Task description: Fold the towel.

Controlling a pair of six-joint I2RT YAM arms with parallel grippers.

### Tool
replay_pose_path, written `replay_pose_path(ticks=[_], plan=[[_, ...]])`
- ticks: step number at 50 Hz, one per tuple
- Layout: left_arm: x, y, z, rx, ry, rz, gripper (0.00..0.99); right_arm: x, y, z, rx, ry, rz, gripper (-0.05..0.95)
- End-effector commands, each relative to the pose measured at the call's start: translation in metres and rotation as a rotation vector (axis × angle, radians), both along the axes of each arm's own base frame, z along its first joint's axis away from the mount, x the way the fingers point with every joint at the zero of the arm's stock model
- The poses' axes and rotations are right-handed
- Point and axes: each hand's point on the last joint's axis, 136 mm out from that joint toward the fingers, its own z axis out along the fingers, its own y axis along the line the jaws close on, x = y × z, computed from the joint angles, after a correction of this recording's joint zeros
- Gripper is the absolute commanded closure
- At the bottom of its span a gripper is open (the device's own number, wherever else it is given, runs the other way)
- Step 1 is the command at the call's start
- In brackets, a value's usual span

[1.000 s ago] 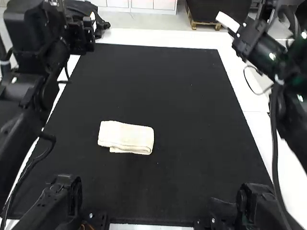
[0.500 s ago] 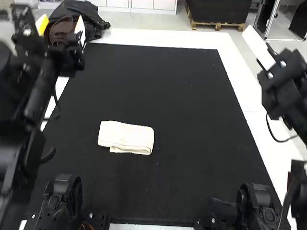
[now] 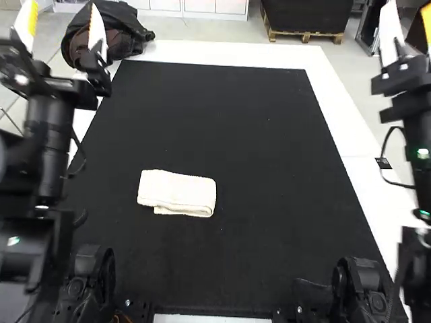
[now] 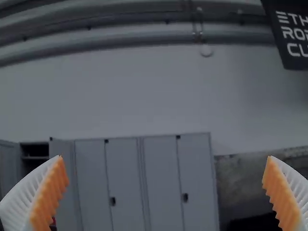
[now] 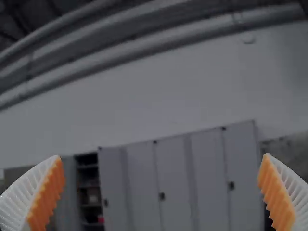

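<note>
**Folded towel [image 3: 176, 193] lies on black mat [image 3: 222, 121]**

The towel is folded into a compact, roughly rectangular bundle, set left of the mat's middle. Stacked edges are seen along its near side; how many layers are stacked cannot quite be made out from above. The left gripper [image 3: 60, 5] is held raised, its fingers spread wide with nothing between them. The right gripper [image 3: 408, 5] is likewise raised, spread wide and empty, well apart from the towel.

Towel [image 3: 176, 193]: cloth, matt, slightly rough. Mat [image 3: 256, 134] beneath: matt, cloth-like. Table [image 3: 215, 48], mat's 12 and 3 o'clock: smooth. Left arm [image 3: 52, 134], 9 o'clock; right arm [image 3: 423, 165], 3 o'clock: plastic-looking. Fingers [image 4: 21, 199]: ribbed, plastic-looking. Pads [image 4: 49, 195]: matt, ridged.
</note>
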Motion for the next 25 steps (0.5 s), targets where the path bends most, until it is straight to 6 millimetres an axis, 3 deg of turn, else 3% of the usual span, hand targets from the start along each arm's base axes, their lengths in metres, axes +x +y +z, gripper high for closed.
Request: replay_pose_path(ticks=[1,9,16,25], plan=[[0.020,0.008,-0.033,0.063,0.024,0.111,0.074,0.034,-0.009,-0.044,-0.084,0.089,-0.128,-0.02],[0.042,0.017,-0.075,0.033,0.100,0.145,0.074,0.060,-0.033,-0.087,-0.014,0.155,-0.237,-0.02],[0.064,0.016,-0.115,0.065,0.231,0.154,0.080,0.081,-0.059,-0.140,0.031,0.267,-0.380,-0.02],[0.077,0.018,-0.148,0.074,0.347,0.159,0.090,0.098,-0.061,-0.193,-0.072,0.403,-0.434,-0.02]])
